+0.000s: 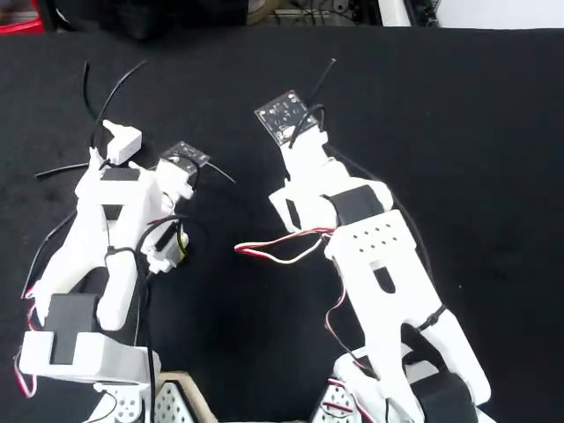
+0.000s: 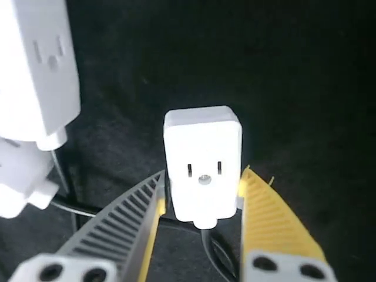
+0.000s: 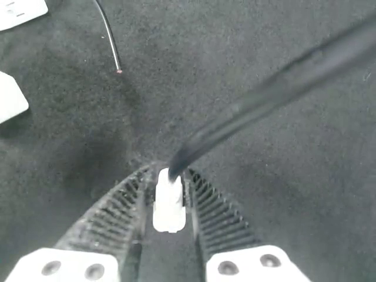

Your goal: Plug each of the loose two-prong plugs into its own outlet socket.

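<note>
Though boxy, socket [image 2: 202, 161] between ribbed fingers [image 2: 267, 214]

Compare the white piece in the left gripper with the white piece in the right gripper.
The boxy white outlet socket sits between the left gripper's partly open fingers; the slim white plug body leaves the right gripper nearly closed. The socket faces the camera with two slots and a round hole; the plug body shows no openings. Both are white and black-corded, but only the plug body is clamped.
</note>
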Motion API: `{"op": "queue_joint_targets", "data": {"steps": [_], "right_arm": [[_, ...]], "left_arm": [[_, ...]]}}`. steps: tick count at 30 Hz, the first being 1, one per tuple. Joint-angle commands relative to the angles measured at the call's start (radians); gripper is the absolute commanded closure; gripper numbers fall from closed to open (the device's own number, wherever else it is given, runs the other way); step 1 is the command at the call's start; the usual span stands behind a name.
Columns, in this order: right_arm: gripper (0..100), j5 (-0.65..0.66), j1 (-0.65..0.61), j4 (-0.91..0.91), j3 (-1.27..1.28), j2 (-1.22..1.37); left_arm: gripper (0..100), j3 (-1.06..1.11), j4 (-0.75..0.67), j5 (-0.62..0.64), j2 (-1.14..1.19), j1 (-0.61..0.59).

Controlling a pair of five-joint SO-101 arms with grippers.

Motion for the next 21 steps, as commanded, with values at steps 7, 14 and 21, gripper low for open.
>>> {"op": "queue_joint_targets", "data": {"steps": [7, 14, 21], "right_arm": [[98.7, 0.008, 0.009, -0.006, -0.059, 0.002], [98.7, 0.008, 0.012, -0.006, -0.059, 0.002], [98.7, 0.008, 0.012, -0.006, -0.059, 0.002]], "left_arm": [[97, -0.051, 0.083, 0.003, 0.0, 0.096], [97, -0.097, 0.092, 0.058, -0.089, 0.127], [97, -0.044, 0.087, -0.017, -0.153, 0.116]]}}
